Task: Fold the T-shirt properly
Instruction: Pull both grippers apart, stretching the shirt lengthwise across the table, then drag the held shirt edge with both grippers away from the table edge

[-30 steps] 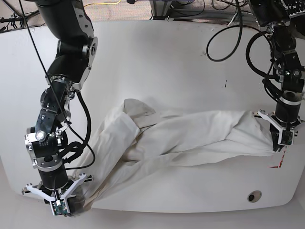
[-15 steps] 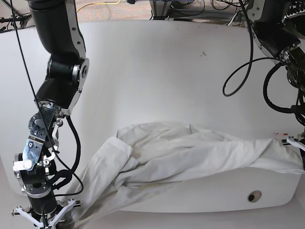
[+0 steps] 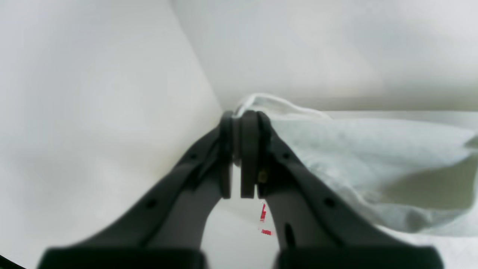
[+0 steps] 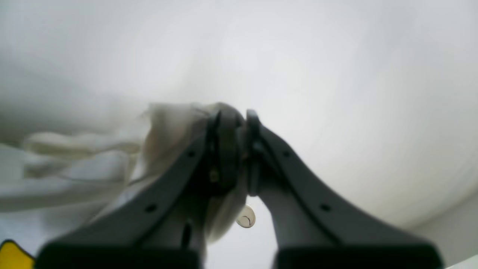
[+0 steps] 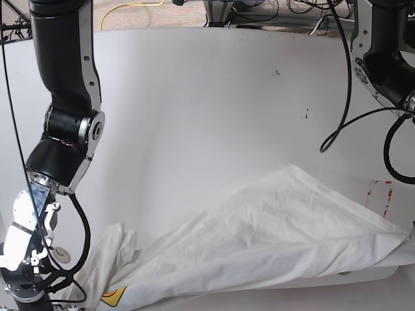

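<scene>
In the base view you see the large white, wrinkled cotton T-shirt (image 5: 259, 233) stretched in a long, slanting sheet across the near part of the white, curved-edged table (image 5: 194, 97); its right end runs to the frame's right edge and its left end bunches into folds at the lower left; a small yellow-orange patch of print (image 5: 113, 297) shows at the garment's lower left hem. Your two black jointed arms stand at the sides of this view, the right arm (image 5: 61, 129) on the view's left and the left arm (image 5: 382, 58) on the view's right; both hands lie beyond the frame here. In the left wrist view, your left hand (image 3: 242, 157) has its dark fingers (image 3: 249, 149) pressed together on a thin white edge of the T-shirt (image 3: 354, 149); the cloth trails away to the right of the fingers, and small red marks (image 3: 263, 216) show on the table below them. In the right wrist view, your right hand (image 4: 233, 149) is clamped likewise on a gathered cream-white fold of the T-shirt (image 4: 171, 127); the fabric hangs to the left of the fingers (image 4: 224, 149); a yellow corner of print (image 4: 11, 254) shows at the lower left; a small round pale object (image 4: 245, 218) shows beneath the fingers, too blurred to identify.
</scene>
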